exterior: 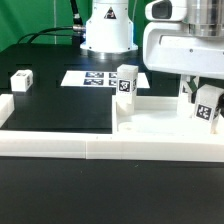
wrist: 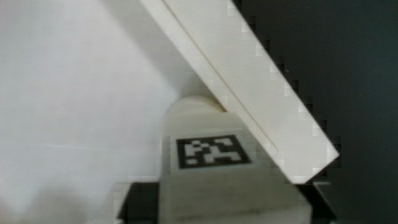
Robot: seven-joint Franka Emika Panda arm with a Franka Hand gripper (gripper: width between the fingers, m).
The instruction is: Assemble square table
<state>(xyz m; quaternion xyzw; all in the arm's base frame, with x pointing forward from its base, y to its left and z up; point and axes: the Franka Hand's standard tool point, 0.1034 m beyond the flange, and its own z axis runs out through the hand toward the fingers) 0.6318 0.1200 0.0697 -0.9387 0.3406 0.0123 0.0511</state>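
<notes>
Exterior view, foreground: a long low white border wall (exterior: 60,148) runs across the black tabletop (exterior: 60,110) and turns back toward the rear at the exterior view's left.

Just behind the wall, toward the exterior view's right, the white square slab (exterior: 160,116) lies flat on the tabletop. An upright leg block (exterior: 125,82), its black-and-white tag facing the camera, stands at the slab's corner on the exterior view's left. Whether it rests on the slab or just beside it cannot be told.

Over the slab's far side on the exterior view's right, the gripper (exterior: 203,100) hangs from the arm's white hand. Its jaws are closed on the held leg block (exterior: 208,112), whose tag also faces the camera.

In the wrist view this block fills the lower centre between two dark fingers (wrist: 139,205). One thick edge of the slab crosses diagonally just beyond it, and a plain white surface lies to one side.

Middle distance, at the exterior view's left: a lone leg block (exterior: 20,80) sits on the tabletop, well apart from the slab.

Farther back, the marker board (exterior: 95,77) lies flat near the centre. Behind it stands the white robot base (exterior: 105,30), with dark cables trailing off toward the exterior view's left.
</notes>
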